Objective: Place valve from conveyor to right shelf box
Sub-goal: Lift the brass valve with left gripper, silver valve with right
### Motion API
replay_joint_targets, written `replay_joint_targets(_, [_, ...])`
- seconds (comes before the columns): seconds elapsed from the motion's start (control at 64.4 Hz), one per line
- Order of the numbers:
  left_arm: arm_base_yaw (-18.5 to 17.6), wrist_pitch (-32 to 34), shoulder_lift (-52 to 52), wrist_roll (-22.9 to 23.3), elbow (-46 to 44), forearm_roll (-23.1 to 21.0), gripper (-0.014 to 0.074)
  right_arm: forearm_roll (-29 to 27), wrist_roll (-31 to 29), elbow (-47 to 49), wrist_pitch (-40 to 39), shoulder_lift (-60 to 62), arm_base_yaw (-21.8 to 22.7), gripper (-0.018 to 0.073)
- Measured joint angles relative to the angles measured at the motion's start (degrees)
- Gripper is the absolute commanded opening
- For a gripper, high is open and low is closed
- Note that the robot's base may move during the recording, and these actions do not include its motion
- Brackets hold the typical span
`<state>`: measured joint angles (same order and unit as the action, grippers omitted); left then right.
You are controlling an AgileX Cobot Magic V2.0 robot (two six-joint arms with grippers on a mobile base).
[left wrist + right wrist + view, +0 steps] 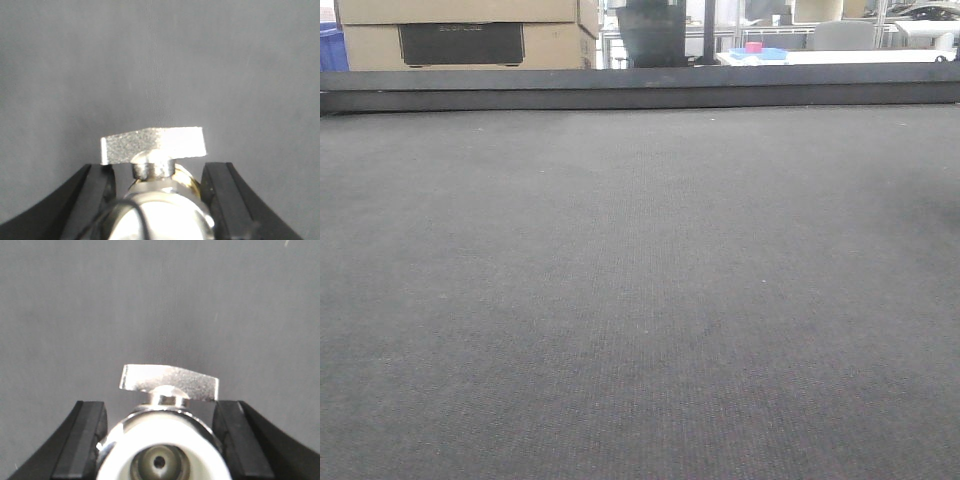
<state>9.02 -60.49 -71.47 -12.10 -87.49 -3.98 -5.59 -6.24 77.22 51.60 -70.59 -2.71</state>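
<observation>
Each wrist view shows a shiny metal valve with a flat silver handle. In the left wrist view one valve point(152, 145) sits between the black fingers point(97, 192) of my left gripper point(157, 172), which is shut on its round body. In the right wrist view another valve point(170, 382), with a white open end facing the camera, is held by my right gripper point(159, 410), also shut on the body. The conveyor point(640, 300) fills the front view as a bare dark woven belt. Neither arm appears there. The right shelf box is out of view.
A raised dark rail point(640, 88) runs along the belt's far edge. Behind it stand a cardboard box point(460, 35) and a white table point(840, 55) with small coloured items. Under both grippers lies a plain grey surface.
</observation>
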Motion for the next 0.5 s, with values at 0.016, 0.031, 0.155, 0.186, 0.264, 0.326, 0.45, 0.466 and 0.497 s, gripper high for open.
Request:
replay_joint_targets(0.016, [0.0, 0.2, 0.7, 0.0, 0.0, 0.0, -0.0111, 0.0, 0.0, 0.4, 0.0, 0.1, 0.0, -0.0154])
replay_joint_targets(0.031, [0.0, 0.4, 1.3, 0.0, 0.0, 0.0, -0.0111, 0.0, 0.0, 0.8, 0.0, 0.2, 0.0, -0.0154])
replay_joint_targets(0.155, [0.0, 2.0, 6.4, 0.0, 0.0, -0.1, -0.0111, 0.0, 0.0, 3.9, 0.5, 1.2, 0.0, -0.0154])
replay_joint_targets(0.186, [0.0, 2.5, 7.5, 0.0, 0.0, -0.1, -0.0111, 0.0, 0.0, 4.5, 0.5, 1.7, 0.0, -0.0154])
replay_joint_targets(0.264, [0.0, 3.1, 10.4, 0.0, 0.0, -0.1, -0.0111, 0.0, 0.0, 5.2, 0.6, 3.4, 0.0, -0.0154])
replay_joint_targets(0.326, [0.0, 3.1, 11.9, 0.0, -0.1, -0.1, -0.0111, 0.0, 0.0, 5.5, 1.0, 4.6, 0.0, -0.0154])
replay_joint_targets(0.45, [0.0, 3.1, 13.5, 0.0, -0.1, -0.1, -0.0111, 0.0, 0.0, 5.5, 2.2, 6.8, 0.0, -0.0154])
replay_joint_targets(0.466, [0.0, 3.1, 13.5, 0.0, -0.1, -0.1, -0.0111, 0.0, 0.0, 5.5, 2.4, 6.9, 0.0, -0.0154])
replay_joint_targets(0.497, [0.0, 3.1, 13.5, 0.0, -0.1, -0.1, -0.0111, 0.0, 0.0, 5.5, 2.5, 7.2, 0.0, -0.0154])
